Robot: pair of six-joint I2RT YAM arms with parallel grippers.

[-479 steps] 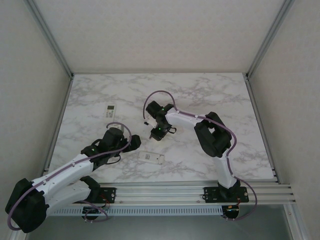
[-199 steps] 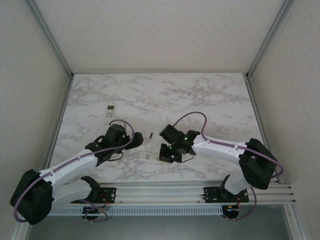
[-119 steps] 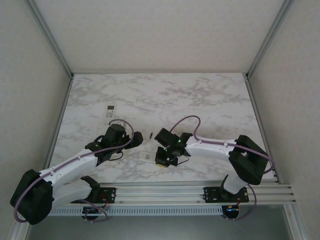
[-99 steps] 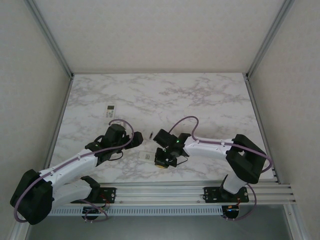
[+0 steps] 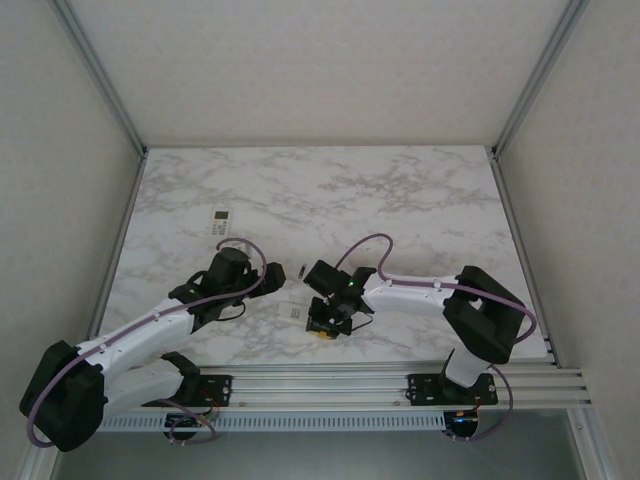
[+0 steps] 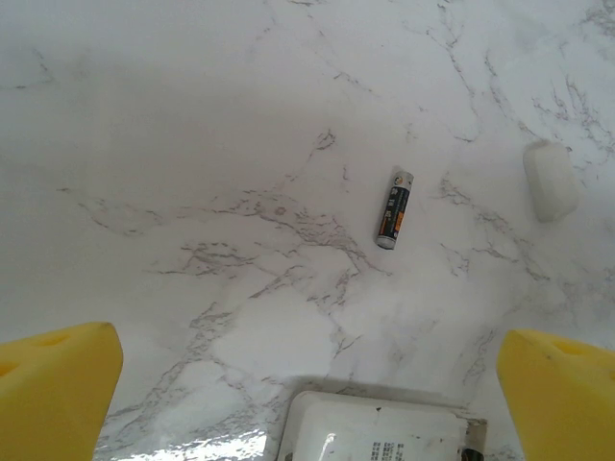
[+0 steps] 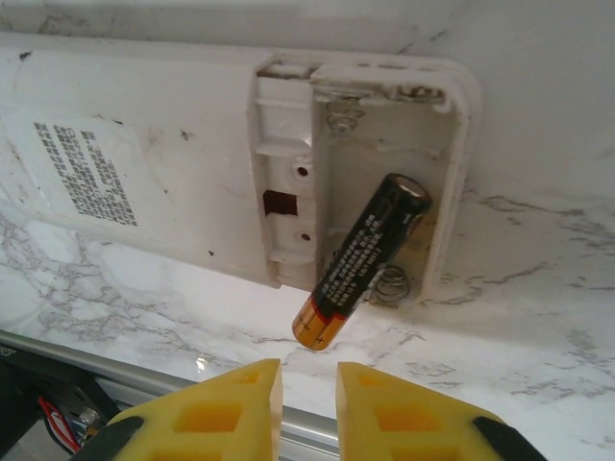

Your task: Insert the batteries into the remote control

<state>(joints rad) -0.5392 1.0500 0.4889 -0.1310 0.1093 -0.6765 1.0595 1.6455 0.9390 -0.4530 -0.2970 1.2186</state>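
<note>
A white remote control (image 7: 144, 144) lies face down with its battery bay (image 7: 375, 163) uncovered. One battery (image 7: 360, 261), dark with an orange end, rests slanted in the bay, and that end juts over the remote's rim. My right gripper (image 7: 309, 370) hovers just off the end, its jaws slightly apart and holding nothing. Seen from above, the right gripper (image 5: 320, 328) is at the remote's (image 5: 293, 312) right end. A second battery (image 6: 394, 208) lies loose on the marble. My left gripper (image 6: 309, 355) stands wide open over the marble, behind and left of the remote.
A small white cover piece (image 6: 551, 180) lies to the right of the loose battery. Another white remote (image 5: 222, 221) sits at the back left of the marble table (image 5: 420, 200). The aluminium rail (image 5: 350, 380) runs along the near edge.
The right arm swung from mid-table down to the remote's right end and edged left. Its jaws have parted a little, leaving the battery in the bay. The left arm barely moved.
</note>
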